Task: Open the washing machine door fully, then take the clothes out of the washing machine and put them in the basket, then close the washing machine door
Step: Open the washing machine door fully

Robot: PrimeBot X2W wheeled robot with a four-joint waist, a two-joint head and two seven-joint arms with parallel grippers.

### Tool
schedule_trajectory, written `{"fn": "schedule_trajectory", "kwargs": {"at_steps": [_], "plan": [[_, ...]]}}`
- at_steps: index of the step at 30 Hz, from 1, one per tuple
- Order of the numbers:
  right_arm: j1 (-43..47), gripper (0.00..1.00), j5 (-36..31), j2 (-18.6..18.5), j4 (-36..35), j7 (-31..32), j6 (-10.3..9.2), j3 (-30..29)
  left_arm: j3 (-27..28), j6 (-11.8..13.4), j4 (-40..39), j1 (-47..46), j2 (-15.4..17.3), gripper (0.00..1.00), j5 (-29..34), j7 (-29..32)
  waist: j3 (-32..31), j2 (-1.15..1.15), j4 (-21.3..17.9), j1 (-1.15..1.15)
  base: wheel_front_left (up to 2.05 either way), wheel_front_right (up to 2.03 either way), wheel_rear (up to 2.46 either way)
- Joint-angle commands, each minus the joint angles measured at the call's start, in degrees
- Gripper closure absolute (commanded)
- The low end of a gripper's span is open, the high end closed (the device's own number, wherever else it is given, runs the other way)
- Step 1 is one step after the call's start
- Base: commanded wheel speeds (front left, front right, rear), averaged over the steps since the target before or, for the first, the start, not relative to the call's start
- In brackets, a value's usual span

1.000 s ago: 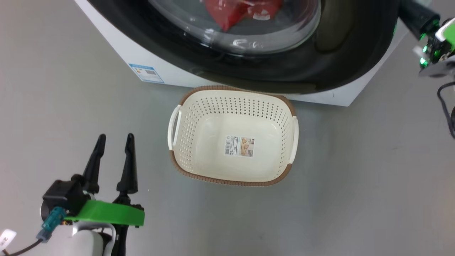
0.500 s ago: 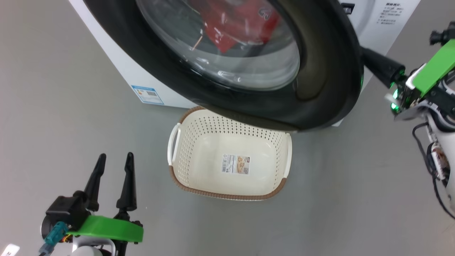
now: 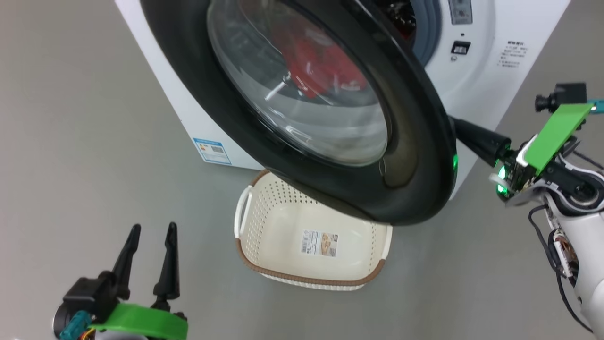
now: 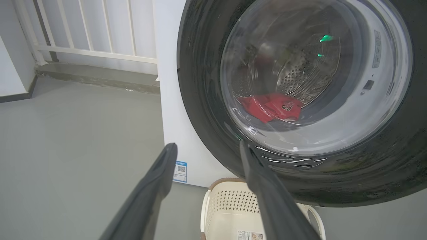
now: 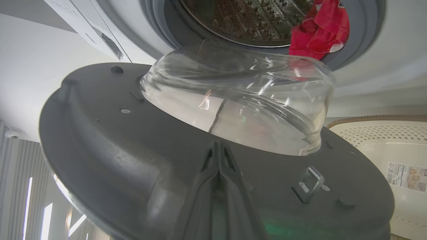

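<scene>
Clearance on the robot's left is ample: bare grey floor is seen around the left gripper, whose fingers are spread wide, hold nothing and stand well apart from the basket. The washing machine door is found partly swung out from the washing machine. In the head view its lower black rim overhangs the far edge of the basket, which is set on the floor just in front of the machine. A wedge of open room is left between the door's free edge and the machine front. Into this gap the right gripper is reached, fingers pressed together with nothing between them. They are laid along the door's grey inner face with the tips just below the glass bowl. The clothes are observed lying in the drum at the mouth.

Against the earlier frames, the door is seen further open, with the grey rubber ring and latch panel now exposed. More of the basket is covered by the rim, though the head camera itself has shifted. The left fingers are unchanged.
</scene>
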Motion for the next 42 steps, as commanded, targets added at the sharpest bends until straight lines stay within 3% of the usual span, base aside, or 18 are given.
{"fn": "schedule_trajectory", "kwargs": {"at_steps": [1, 21, 42], "plan": [[1.3, 1.00, 0.7, 0.5, -2.0, 0.9, 0.10, 0.5, 1.9, -0.2, -1.1, 0.6, 1.6, 0.00, 0.3, -0.7, -1.7, 0.00, 1.2, 0.00, 0.00, 0.00, 0.00], [15.0, 1.00, 1.6, 3.4, -9.7, 4.1, 0.10, -0.9, 1.6, -0.2, 0.1, 4.8, 3.6, 0.00, 0.4, -0.7, -9.3, 0.00, 7.3, 0.00, 0.00, 0.00, 0.00], [22.0, 1.00, 1.0, 8.5, -16.9, 5.6, 0.10, -0.8, 1.6, -0.2, 1.3, 5.2, 4.5, 0.00, 0.1, -0.7, -10.6, 0.00, 13.4, 0.00, 0.00, 0.00, 0.00]]}}
